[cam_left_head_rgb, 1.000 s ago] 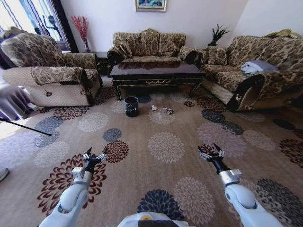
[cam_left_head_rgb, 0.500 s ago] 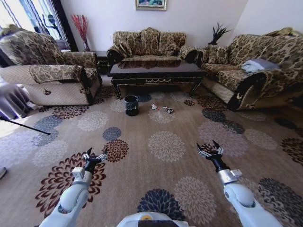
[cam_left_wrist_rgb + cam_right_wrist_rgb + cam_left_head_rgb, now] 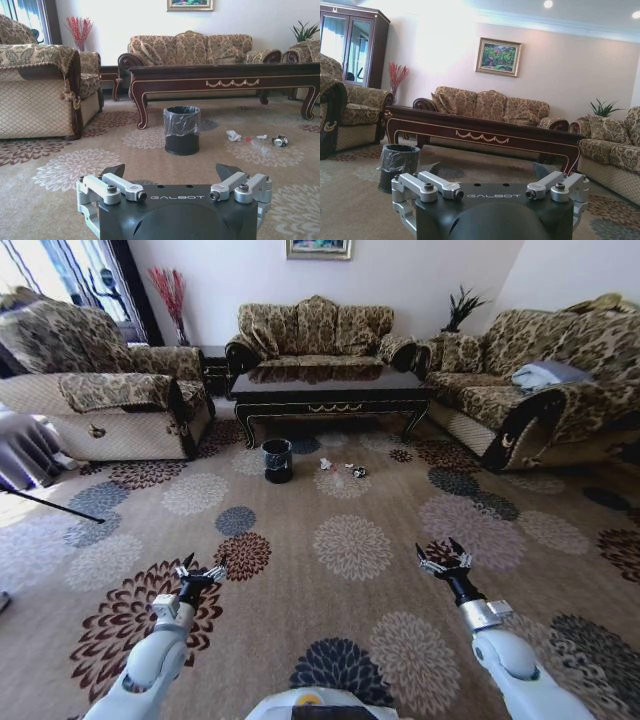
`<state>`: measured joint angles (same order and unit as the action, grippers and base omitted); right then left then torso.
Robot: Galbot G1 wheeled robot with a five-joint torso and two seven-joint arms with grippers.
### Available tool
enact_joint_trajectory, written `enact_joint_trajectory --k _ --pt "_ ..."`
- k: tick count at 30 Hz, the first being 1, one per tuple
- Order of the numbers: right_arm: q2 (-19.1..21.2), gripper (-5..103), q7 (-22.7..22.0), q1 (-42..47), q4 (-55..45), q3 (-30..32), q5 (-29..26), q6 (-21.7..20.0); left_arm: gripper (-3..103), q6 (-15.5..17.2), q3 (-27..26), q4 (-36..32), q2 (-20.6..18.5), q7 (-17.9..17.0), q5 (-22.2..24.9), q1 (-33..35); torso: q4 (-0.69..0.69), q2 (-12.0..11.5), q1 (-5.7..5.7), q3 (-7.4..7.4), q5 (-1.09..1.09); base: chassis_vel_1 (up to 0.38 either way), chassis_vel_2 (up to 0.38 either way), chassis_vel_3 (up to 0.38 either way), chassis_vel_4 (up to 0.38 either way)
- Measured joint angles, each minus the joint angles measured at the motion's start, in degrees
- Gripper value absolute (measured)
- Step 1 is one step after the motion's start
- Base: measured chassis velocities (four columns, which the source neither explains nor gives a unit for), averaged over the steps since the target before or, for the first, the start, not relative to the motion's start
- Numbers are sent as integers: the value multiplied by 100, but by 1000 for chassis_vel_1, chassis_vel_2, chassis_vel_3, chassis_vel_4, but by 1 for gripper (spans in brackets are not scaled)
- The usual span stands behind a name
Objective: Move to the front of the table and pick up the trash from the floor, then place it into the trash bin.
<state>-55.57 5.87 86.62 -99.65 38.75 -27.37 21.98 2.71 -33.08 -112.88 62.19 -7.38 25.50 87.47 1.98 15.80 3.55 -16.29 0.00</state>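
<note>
The dark glossy table [image 3: 328,395] stands far ahead across the patterned carpet floor [image 3: 350,550]. Just in front of it is the black trash bin [image 3: 277,460], with the trash [image 3: 343,472] scattered to its right. The left wrist view shows the bin [image 3: 182,130] and the trash [image 3: 257,142], white paper wads and a clear bottle, before the table [image 3: 225,75]. My left gripper [image 3: 200,569] and right gripper [image 3: 444,560] hang open and empty low over the carpet, well short of the trash. The right wrist view shows the bin [image 3: 398,167] and table [image 3: 485,132].
An armchair [image 3: 110,390] stands at the left, a sofa [image 3: 315,332] behind the table, and another sofa [image 3: 540,380] at the right. A thin dark rod [image 3: 50,506] lies on the floor at the far left. Open carpet stretches between me and the bin.
The whole head view has shifted slightly, so the camera has moved a little. Both arms hold the same pose with open fingers.
</note>
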Motion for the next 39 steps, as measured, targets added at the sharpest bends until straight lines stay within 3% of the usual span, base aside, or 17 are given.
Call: enact_joint_trajectory --k 39 --pt "-61 100 -198 -42 -57 3 -135 200 100 -14 4 15 28 -20 -61 26 0 -907 -220 687 0 0 0 0 0"
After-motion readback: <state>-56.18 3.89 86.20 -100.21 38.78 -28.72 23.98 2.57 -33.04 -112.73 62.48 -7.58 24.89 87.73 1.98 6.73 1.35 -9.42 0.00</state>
